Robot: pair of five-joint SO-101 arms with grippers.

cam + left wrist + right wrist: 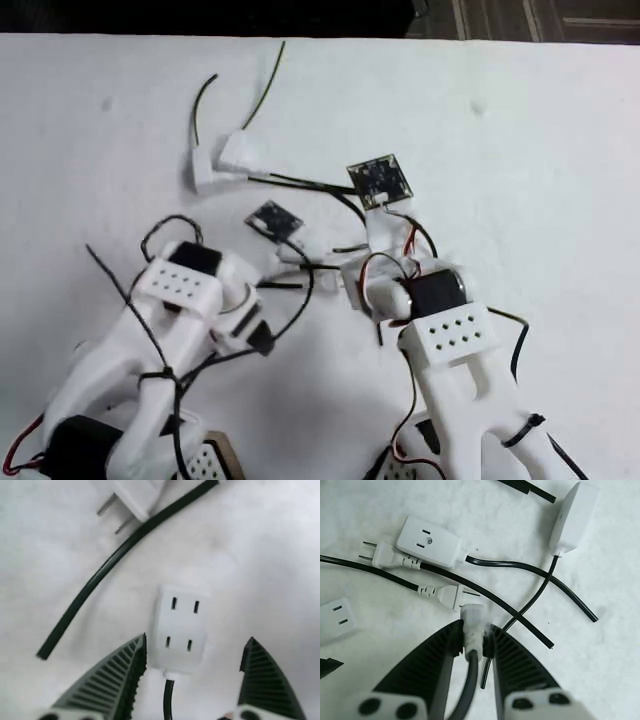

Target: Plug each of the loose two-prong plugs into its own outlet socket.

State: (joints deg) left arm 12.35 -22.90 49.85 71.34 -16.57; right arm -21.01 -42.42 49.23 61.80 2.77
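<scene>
High view: the white worktop (520,130) carries a tangle of black cords and white plug and socket pieces. The left arm (150,330) and right arm (460,370) both lean in from the near edge, their heads close together over the cords. Farther out, a white block (213,175) lies just beside a second white block (243,150), each with a thin cord. Left wrist view: the left fingers (115,680) are spread wide and hold nothing. A double outlet (180,630) with two pairs of slots lies flat between them, touching neither, its cord running back toward the camera. Beyond it lies a loose two-prong plug (132,497), prongs bare, with a black cord (115,555) passing just beside it. Right wrist view: the right fingers (430,670) are clamped on a white cord end (472,625), whose thick black cord runs back between them. Its front touches the body of a white plug (445,595); I cannot tell whether the two are mated. Farther out, a single-socket outlet (427,542) lies with a bare-pronged plug (387,555) just beside it, not inserted. A far outlet block (575,515) sits well apart, and a slotted outlet (337,620) lies at the frame edge.
</scene>
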